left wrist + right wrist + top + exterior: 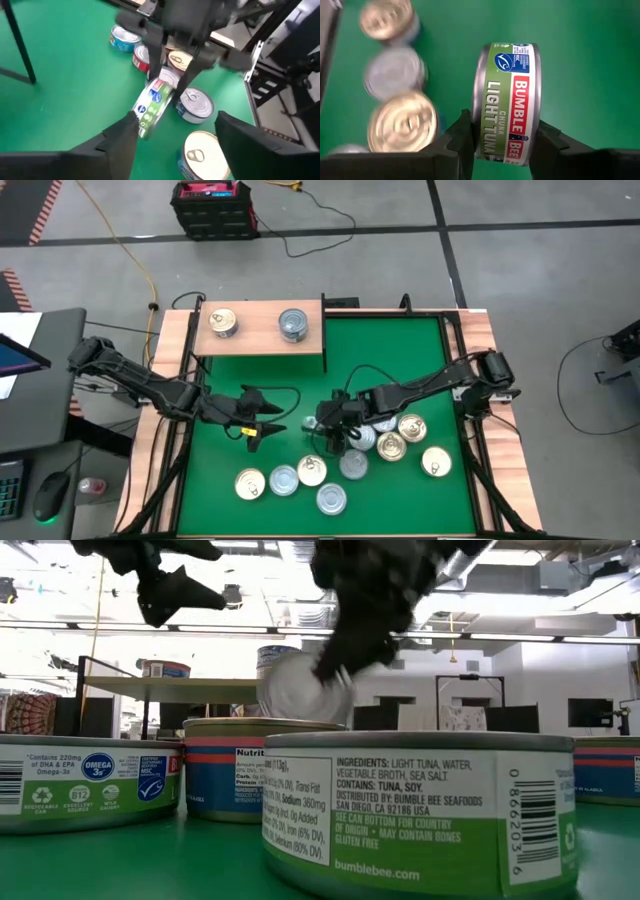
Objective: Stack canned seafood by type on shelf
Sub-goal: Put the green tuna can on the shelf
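Observation:
The shelf (262, 328) is a light-wood board at the mat's far left, with a gold-lidded tin (222, 322) and a silver-lidded tin (293, 324) standing on it. Several more tins (391, 447) lie flat on the green mat (400, 350), near and right of centre. My right gripper (504, 150) is over the mat's middle, shut on a green-labelled tuna tin (506, 102) turned on its edge. My left gripper (175, 150) hovers open just left of it, its fingers pointing at the held tin (155, 102). My right gripper pinches the tuna tin by its two flat faces, one finger (462, 137) on each, near the rim (492, 145). The fingers slant down from the table's right. The tin hangs on edge, tilted, label outward. I cannot tell whether its lower rim touches the mat.
Loose tins lie in a row near the front (284, 479) and in a cluster under the right arm (412, 427). Several flat tins (420, 810) stand close in front of the low camera. Bare mat lies between the shelf and the grippers.

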You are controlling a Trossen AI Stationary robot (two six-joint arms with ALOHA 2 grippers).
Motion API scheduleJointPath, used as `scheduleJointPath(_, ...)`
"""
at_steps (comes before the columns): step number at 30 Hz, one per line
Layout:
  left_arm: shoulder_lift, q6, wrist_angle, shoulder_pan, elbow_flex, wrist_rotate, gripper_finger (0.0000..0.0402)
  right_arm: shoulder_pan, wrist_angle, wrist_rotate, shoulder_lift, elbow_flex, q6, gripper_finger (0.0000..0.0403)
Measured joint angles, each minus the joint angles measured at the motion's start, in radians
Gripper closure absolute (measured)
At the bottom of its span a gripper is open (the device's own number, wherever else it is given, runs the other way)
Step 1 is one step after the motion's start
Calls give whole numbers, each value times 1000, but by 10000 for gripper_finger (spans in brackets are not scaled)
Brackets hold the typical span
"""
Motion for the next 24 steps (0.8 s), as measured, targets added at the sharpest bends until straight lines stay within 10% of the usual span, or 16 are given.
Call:
scheduleJointPath(12,225,194,-140,39,210,25,107,0,-57,47,-4,160,-131,241)
scheduleJointPath(24,255,203,-285,38,281,33,189,16,-152,53,-4,239,-151,238)
